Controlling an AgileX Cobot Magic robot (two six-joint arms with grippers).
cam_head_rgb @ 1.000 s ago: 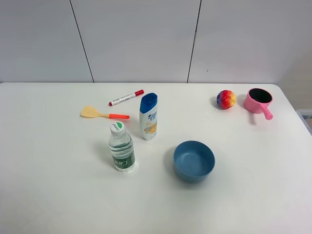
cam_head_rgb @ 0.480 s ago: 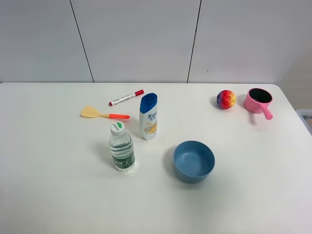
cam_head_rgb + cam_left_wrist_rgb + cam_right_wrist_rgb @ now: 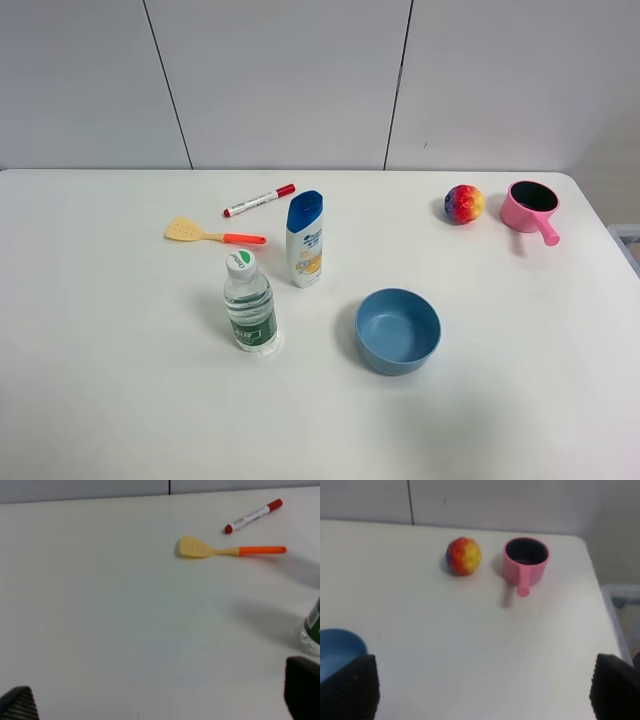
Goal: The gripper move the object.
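The small pink toy saucepan (image 3: 530,207) with a dark inside stands at the far right of the white table (image 3: 520,380), its short handle pointing toward the front right. It also shows in the right wrist view (image 3: 525,564), well ahead of my right gripper (image 3: 481,687), which is open and empty with its dark fingertips (image 3: 347,687) wide apart. My left gripper (image 3: 160,700) is open and empty over bare table on the left side. Neither arm shows in the exterior high view.
A multicoloured ball (image 3: 463,204) sits just left of the saucepan. A blue bowl (image 3: 398,330) is at the centre front. A water bottle (image 3: 249,304), a shampoo bottle (image 3: 304,239), a yellow spatula (image 3: 212,234) and a red marker (image 3: 259,200) stand centre left.
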